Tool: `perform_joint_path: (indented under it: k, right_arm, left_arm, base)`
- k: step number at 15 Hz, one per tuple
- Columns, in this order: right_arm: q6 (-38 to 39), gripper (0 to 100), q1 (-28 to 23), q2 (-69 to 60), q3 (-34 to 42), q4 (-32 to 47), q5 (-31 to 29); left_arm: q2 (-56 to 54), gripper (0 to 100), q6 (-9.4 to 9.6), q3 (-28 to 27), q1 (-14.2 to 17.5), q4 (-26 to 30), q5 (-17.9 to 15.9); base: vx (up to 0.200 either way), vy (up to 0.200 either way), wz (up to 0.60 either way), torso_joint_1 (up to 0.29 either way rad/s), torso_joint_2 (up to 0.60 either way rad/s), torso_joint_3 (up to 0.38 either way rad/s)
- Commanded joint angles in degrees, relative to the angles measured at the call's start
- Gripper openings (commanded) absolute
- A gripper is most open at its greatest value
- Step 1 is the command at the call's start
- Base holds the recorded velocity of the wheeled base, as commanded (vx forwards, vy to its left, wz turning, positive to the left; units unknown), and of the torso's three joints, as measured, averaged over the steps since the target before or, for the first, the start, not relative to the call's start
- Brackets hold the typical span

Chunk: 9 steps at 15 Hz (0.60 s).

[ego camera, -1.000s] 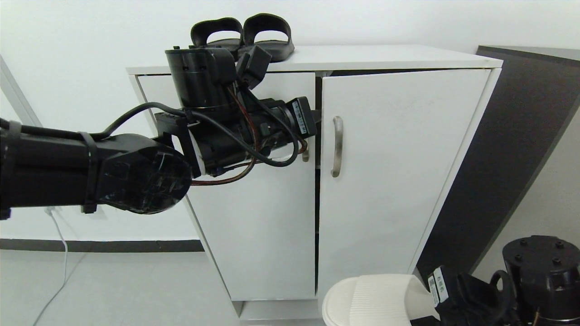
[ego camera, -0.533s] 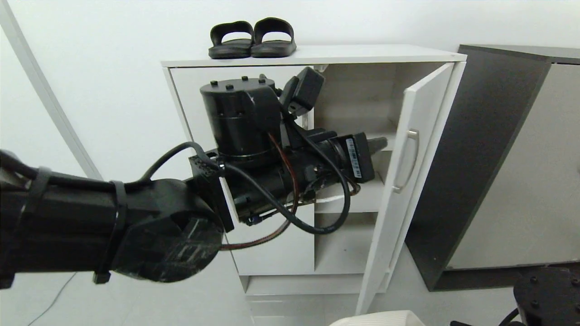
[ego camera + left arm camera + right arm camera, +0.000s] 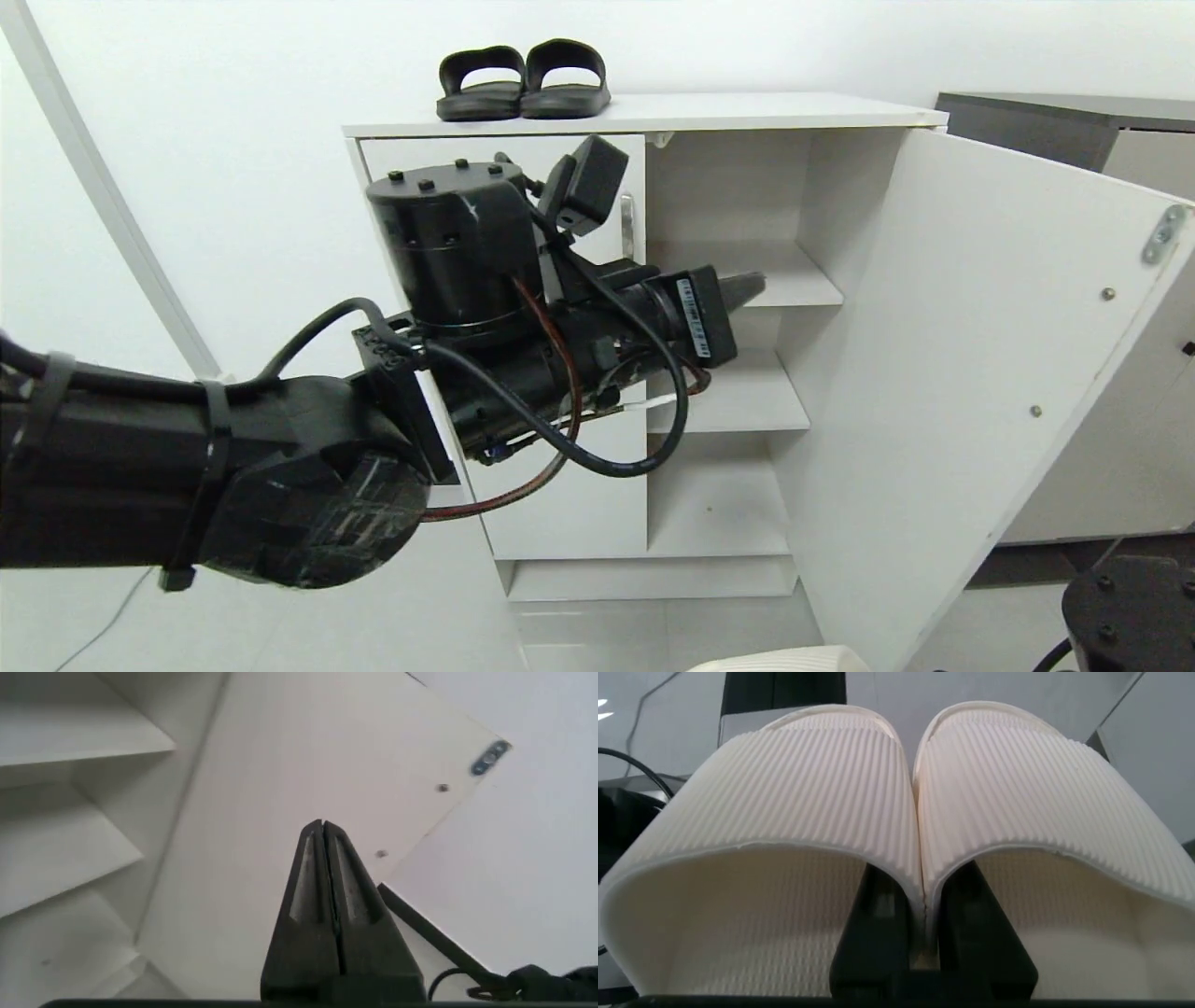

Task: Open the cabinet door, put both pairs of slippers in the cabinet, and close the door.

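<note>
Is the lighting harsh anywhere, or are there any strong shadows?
Head view: even, soft light; faint shade under the cabinet shelves, no glare. Left wrist view: the dark left gripper stands out against the bright door. Right wrist view: shade under the straps of the white slippers.

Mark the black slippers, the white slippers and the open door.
black slippers (image 3: pixel 568 58): head view, on one slipper's strap.
white slippers (image 3: pixel 803 793): right wrist view, on a ribbed strap.
door (image 3: pixel 971 373): head view, on its inner face.
</note>
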Motion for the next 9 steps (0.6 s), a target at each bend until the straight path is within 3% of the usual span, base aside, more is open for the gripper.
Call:
perform_joint_path:
  k: [1, 3, 5, 6, 9]
  right_arm:
    - [0.0, 0, -0.5, 0.7, -0.2, -0.4, -0.1]
    - [0.0, 0, -2.5, 2.4, -0.5, -2.2, -0.2]
    - [0.4, 0, -5.9, 4.5, -2.3, -6.4, -1.7]
    - [1.7, 0, -10.4, 7.2, -5.2, -9.3, -5.8]
    - [11.3, 0, -12.1, 10.8, -9.8, -15.1, -13.4]
  left_arm:
    - [-7.1, 0, -0.08, 4.4, 3.4, 0.6, -0.1]
    - [-15.7, 0, 0.01, 9.9, 7.4, 4.1, 0.0]
    - [-26.6, 0, 0.36, 16.2, 11.4, 13.6, 0.6]
    - [-36.6, 0, 0.53, 20.7, 14.8, 21.3, 1.1]
    - [-53.2, 0, 1.06, 23.6, 21.5, 33.7, 2.8]
  base:
    - [0.0, 0.0, 0.0, 0.0, 0.0, 0.0]
    - [0.0, 0.0, 0.0, 0.0, 0.0, 0.0]
    - [0.0, 0.0, 0.0, 0.0, 0.0, 0.0]
    - [0.0, 0.0, 0.0, 0.0, 0.0, 0.0]
    - [0.0, 0.0, 0.0, 0.0, 0.0, 0.0]
